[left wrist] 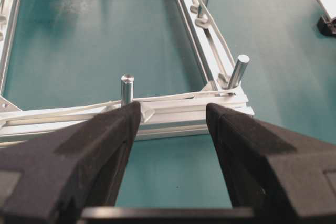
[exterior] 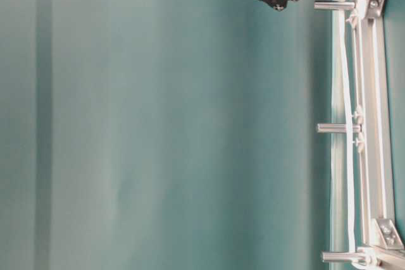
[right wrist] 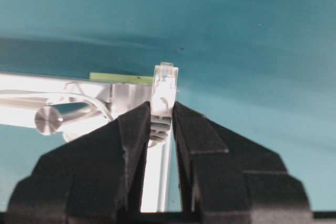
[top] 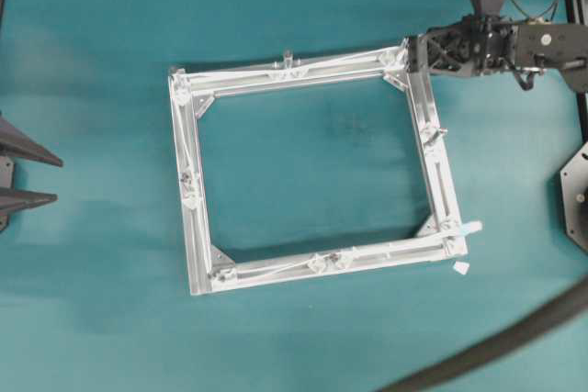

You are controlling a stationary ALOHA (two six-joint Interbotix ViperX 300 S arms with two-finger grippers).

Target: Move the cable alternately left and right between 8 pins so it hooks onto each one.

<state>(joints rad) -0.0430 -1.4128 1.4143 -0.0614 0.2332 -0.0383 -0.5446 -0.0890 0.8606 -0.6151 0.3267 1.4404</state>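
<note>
Late in the routing, by my read: the cable [left wrist: 173, 97] already runs along the rails of the frame [top: 303, 71] and bends round the pins [left wrist: 127, 88] I can see, so what's left looks like the far right corner of the overhead view. My right claw [right wrist: 161, 129] is pinched narrow on the cable's plug [right wrist: 164, 94], right at that corner, with a pin [right wrist: 48, 119] just beside it on the left (seen end-on, so I can't tell if the cable has caught it yet). My left claw [left wrist: 173, 124] is spread wide, holding nothing, parked near the left frame edge.

Next move, I'd judge: pull the plug end round that corner pin with the slack kept taut so the earlier hooks don't slip off.

In my right wrist view the plug points up out of the claw, tip away from me, long axis in line with the fingers; the cable trails back between them.
</note>
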